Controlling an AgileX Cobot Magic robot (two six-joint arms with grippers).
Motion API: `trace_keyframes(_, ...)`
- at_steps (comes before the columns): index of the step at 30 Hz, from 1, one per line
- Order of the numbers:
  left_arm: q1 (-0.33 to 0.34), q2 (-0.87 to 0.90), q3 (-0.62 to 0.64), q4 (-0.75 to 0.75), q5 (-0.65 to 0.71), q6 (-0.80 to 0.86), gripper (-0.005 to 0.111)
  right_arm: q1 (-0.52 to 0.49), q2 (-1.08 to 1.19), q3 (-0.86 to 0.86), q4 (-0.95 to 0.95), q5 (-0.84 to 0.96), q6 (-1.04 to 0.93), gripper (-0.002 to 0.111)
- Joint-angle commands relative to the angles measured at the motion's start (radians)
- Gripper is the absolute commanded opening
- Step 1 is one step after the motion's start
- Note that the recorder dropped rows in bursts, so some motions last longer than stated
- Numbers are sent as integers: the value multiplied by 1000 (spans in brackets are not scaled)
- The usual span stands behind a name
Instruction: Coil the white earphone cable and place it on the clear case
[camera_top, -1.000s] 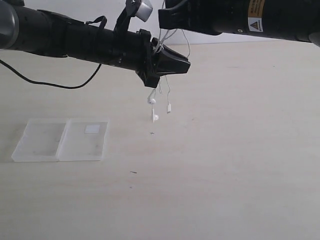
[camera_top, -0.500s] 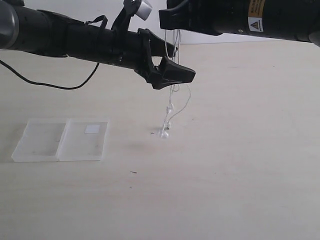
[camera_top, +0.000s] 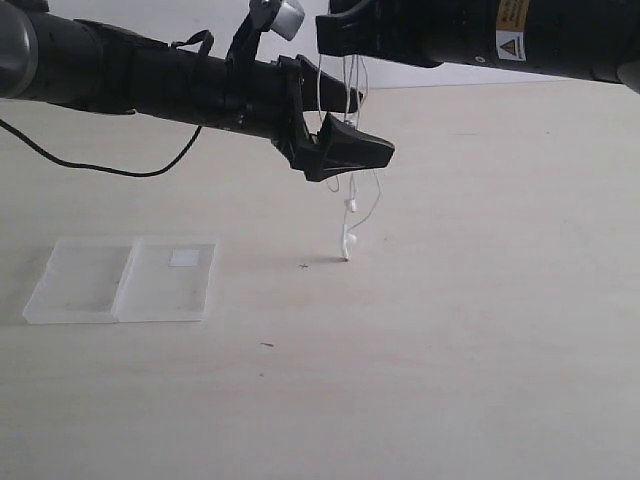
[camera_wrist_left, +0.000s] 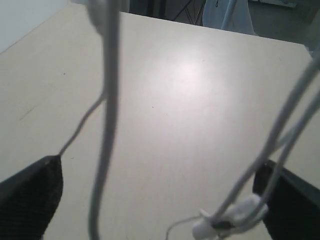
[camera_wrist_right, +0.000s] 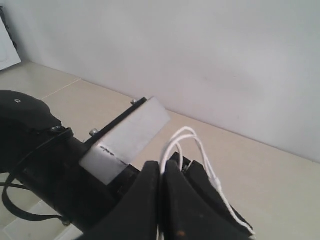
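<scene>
Clear case (camera_top: 120, 280) lay by the table's (camera_top: 480, 380) left edge. Left gripper (camera_wrist_left: 160, 167) was spread wide, holding nothing. White earphone cable (camera_top: 350, 215) dangled mid-table from my right gripper (camera_wrist_right: 161, 170), pinched tight on it. Coiling step, I judged; next, left re-grips a lower strand.

The clear case (camera_top: 122, 279) lies on the table (camera_top: 480, 350) toward its left edge. Well right of it, the white earphone cable (camera_top: 351, 205) hangs from the right gripper (camera_wrist_right: 161, 192), between the left gripper's (camera_top: 370, 125) jaws. Its lowest end hangs free above the table.
</scene>
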Motion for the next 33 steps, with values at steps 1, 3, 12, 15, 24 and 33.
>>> trace_keyframes(1,2,2,-3,-44,4,34,98,0,-4,-7,-59,-38,70,0)
trace_keyframes(3,2,2,-3,-51,-5,34,98,0,-4,-5,-79,-38,103,0)
trace_keyframes(12,2,2,-3,-35,-13,24,98,0,-53,-5,-96,80,130,0)
trace_keyframes(15,2,2,-3,-46,-17,24,98,0,-87,-5,-96,74,144,0)
trace_keyframes(24,2,2,-3,-84,3,25,98,0,-105,-5,-304,-14,394,0)
trace_keyframes(33,2,2,-3,-85,127,39,98,0,-103,-5,-401,-103,451,0)
